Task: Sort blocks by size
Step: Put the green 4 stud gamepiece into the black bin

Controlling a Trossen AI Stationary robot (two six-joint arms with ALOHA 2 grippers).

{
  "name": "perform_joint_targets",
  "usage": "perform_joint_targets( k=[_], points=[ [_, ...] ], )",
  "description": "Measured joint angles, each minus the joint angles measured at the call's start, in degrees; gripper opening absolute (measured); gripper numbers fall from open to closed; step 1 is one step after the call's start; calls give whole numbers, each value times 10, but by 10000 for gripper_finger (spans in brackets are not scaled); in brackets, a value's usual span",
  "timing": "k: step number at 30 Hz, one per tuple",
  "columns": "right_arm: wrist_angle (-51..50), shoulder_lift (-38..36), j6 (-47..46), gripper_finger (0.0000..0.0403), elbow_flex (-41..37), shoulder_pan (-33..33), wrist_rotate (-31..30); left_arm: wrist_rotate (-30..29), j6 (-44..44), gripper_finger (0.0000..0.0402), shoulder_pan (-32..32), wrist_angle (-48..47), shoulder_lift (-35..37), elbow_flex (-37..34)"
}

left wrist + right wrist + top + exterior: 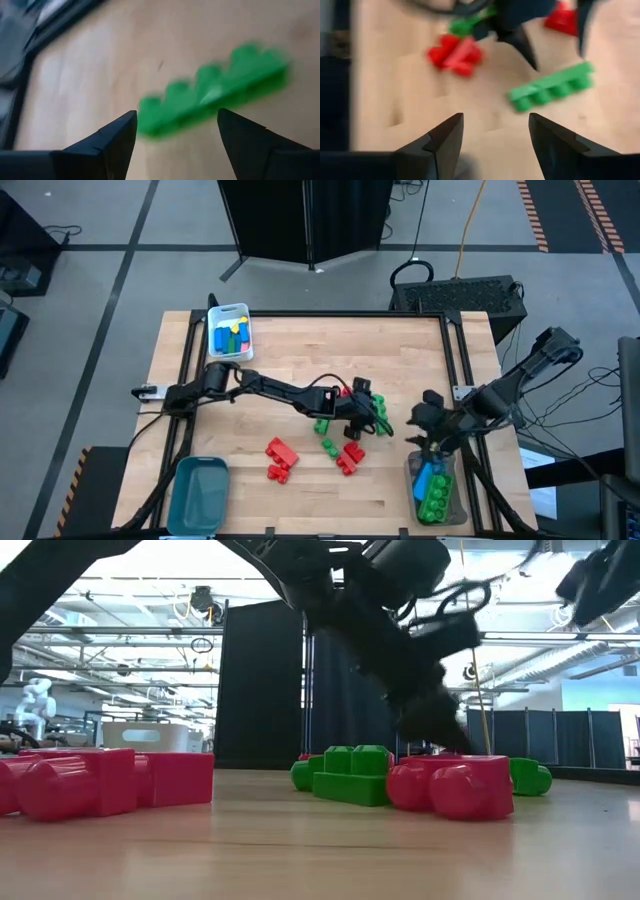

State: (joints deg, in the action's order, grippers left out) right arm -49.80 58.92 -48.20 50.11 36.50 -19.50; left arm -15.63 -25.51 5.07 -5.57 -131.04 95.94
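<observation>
The left gripper [175, 135] is held low over the counter [300, 350] with its fingers [110, 140] spread and nothing between them. A long green bar [215, 90] lies flat just ahead of the fingertips, slightly askew to the gap. The right gripper [492, 137] is also seen released and empty, close by; the same green bar [552, 86] lies ahead of its fingers, with the left arm's fingertips just beyond it.

A collision may be judged the main risk, since both sets of fingers are aimed at one bar. A skewed close could also pivot the bar out from between the fingers, or push it into the red blocks [350, 457] nearby. The clear bin [435, 490] (already holding green and blue blocks) sits just beside the right fingers and could be knocked on withdrawal.
</observation>
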Motion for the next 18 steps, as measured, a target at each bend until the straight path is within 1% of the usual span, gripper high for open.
perform_joint_targets(
  k=[4, 6, 8, 12, 15, 18],
  points=[
    [-30, 46, -12, 197, 0, -26, -43, -117, 55, 264, 21, -69, 0, 0],
    [-34, 67, -10, 181, 0, -42, -46, -147, 72, 264, 34, -110, 4, 0],
    [-34, 86, -8, 160, 0, -58, -45, -148, 102, 264, 43, -140, 5, 0],
    [-38, 120, 0, 114, 0, -89, -43, -128, 180, 264, 52, -207, 7, 0],
    [-36, 140, 10, 82, 0, -112, -42, -119, 228, 264, 52, -232, 9, 0],
    [-31, 158, 17, 53, 0, -141, -30, -111, 251, 264, 52, -236, 9, 0]
  ],
)
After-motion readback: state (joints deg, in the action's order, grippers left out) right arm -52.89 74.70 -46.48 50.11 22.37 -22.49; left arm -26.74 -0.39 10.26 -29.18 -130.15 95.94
